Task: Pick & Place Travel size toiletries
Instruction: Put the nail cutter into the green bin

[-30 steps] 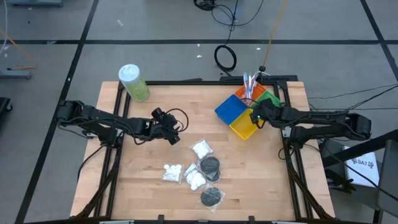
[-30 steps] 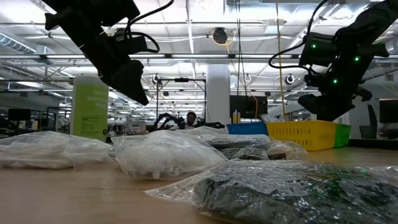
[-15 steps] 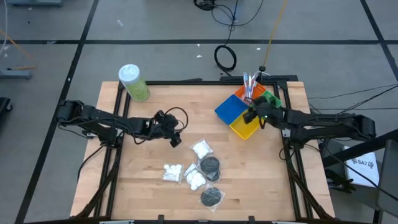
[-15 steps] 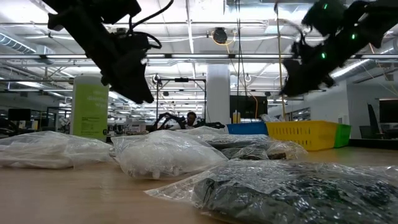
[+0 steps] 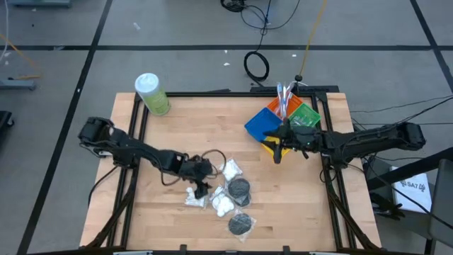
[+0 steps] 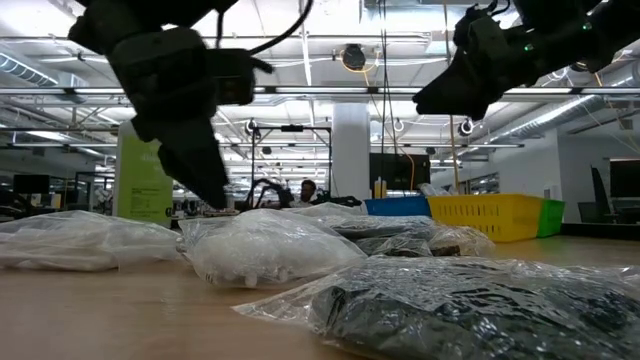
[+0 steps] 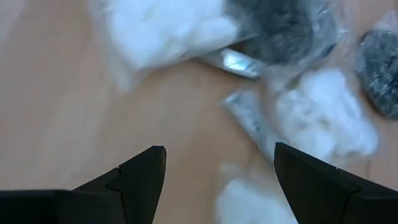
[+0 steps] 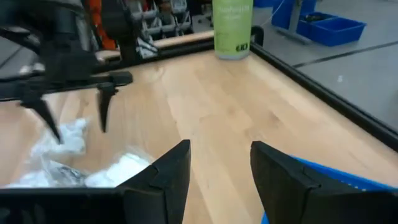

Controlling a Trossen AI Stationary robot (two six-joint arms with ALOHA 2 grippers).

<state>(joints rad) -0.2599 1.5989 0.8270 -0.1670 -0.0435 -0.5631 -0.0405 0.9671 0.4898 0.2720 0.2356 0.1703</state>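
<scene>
Three clear bags of white cotton balls [image 5: 228, 170] [image 5: 196, 196] [image 5: 223, 205] and three bagged black discs [image 5: 239, 188] [image 5: 241, 224] lie clustered on the wooden table. The left wrist view shows silver tubes [image 7: 240, 62] among them. Blue-white toothbrushes [image 5: 285, 92] stick up from the bins. My left gripper [image 5: 202, 185] [image 7: 221, 171] is open, pointing down just above the cluster between the cotton bags [image 7: 323, 115]. My right gripper [image 5: 277, 152] [image 8: 221, 162] is open and empty, held high beside the yellow bin [image 5: 271, 146].
Blue [image 5: 260, 124], yellow, orange and green bins [image 5: 306, 113] stand at the far right of the table. A green bottle with a white cap [image 5: 151, 94] [image 8: 232, 28] stands at the far left corner. A black frame [image 5: 134, 134] edges the table. Bare wood lies left of the cluster.
My left gripper has swung toward the near edge and the right and dropped down over the cluster of bags. My right gripper has risen and moved from over the bins toward the table's left and near side. The bags have stayed where they were.
</scene>
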